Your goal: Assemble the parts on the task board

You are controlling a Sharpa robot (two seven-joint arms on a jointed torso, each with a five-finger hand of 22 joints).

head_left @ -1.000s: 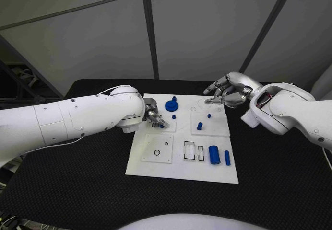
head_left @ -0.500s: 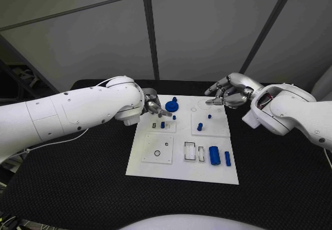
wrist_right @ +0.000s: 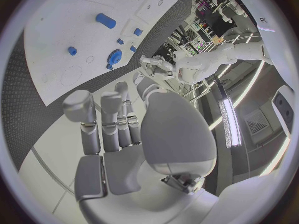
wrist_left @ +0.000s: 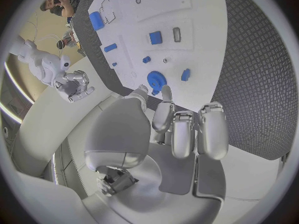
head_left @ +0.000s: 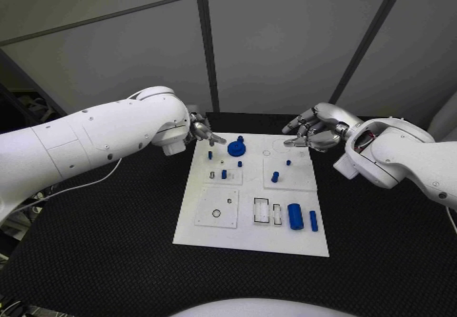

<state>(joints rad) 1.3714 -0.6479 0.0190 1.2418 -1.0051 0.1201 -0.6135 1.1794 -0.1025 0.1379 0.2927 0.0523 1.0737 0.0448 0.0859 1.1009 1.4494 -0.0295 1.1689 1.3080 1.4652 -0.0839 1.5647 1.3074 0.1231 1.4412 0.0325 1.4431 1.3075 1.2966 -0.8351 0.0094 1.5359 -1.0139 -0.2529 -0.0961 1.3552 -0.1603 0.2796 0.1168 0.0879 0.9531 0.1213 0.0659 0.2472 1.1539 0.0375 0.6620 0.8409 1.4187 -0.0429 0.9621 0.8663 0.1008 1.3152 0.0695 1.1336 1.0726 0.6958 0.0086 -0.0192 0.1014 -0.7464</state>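
Since a second earlier, our left hand [head_left: 201, 130] had moved away from the small part [head_left: 224, 174] seated in the left-hand block of the task board [head_left: 249, 228] and drawn back toward the board's far left corner, while our right hand [head_left: 314, 130] had barely shifted. At this moment we saw the left hand hovering above the table just off the board edge, fingers closed and holding nothing, the wrist view showing bare fingertips [wrist_left: 166, 90] pointed toward the blue gear [wrist_left: 156, 78]. Our right hand hung over the board's far right corner with fingers curled part way in; we could make out nothing held in it. The gear [head_left: 236, 147] lay just ahead of the left hand, between our two hands; a short peg [head_left: 274, 175] stood nearer the right hand, and the large cylinder [head_left: 294, 214] with a slimmer pin [head_left: 312, 217] lay well away from both hands, toward the robot. We judged the placement just finished and the next pick still to be chosen. To do it well, we thought the left hand should descend squarely over the gear, close on its rim rather than its hub, and lift straight so neighbouring pieces were not nudged.
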